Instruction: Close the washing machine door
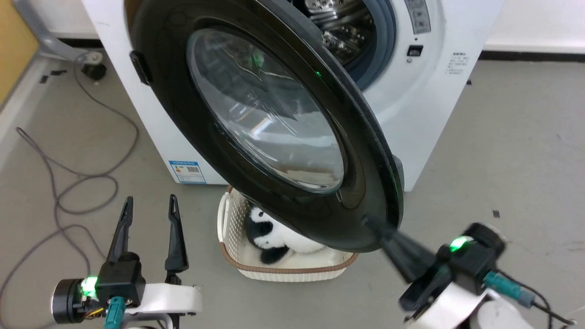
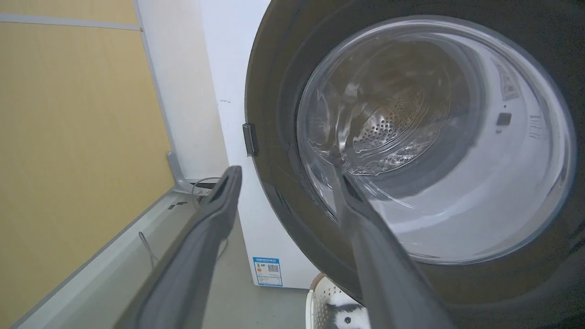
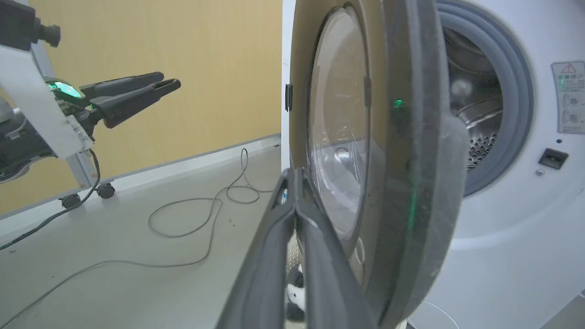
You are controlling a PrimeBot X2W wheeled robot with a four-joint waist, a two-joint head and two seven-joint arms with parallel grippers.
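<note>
The white washing machine (image 1: 420, 114) stands with its steel drum (image 1: 347, 32) exposed. The washing machine door (image 1: 169, 91), a glossy black ring around a clear glass bowl (image 1: 265, 109), hangs swung out towards me. My right gripper (image 1: 369, 222) is shut with nothing in it. Its tip lies at the lower rim of the door's outer face, and contact is unclear. In the right wrist view the shut right gripper (image 3: 295, 172) points along the door (image 3: 411, 151), seen edge-on. My left gripper (image 1: 150, 205) stands open, low at the left, apart from the door. Its fingers (image 2: 228, 183) frame the door's hinge side (image 2: 269, 114).
A cream basket (image 1: 292, 272) holding a panda toy (image 1: 263, 230) sits on the floor under the open door. Grey cables (image 1: 68, 183) loop over the floor at the left. A yellow wall panel (image 2: 68, 137) and a wheeled stand (image 3: 87, 192) lie further left.
</note>
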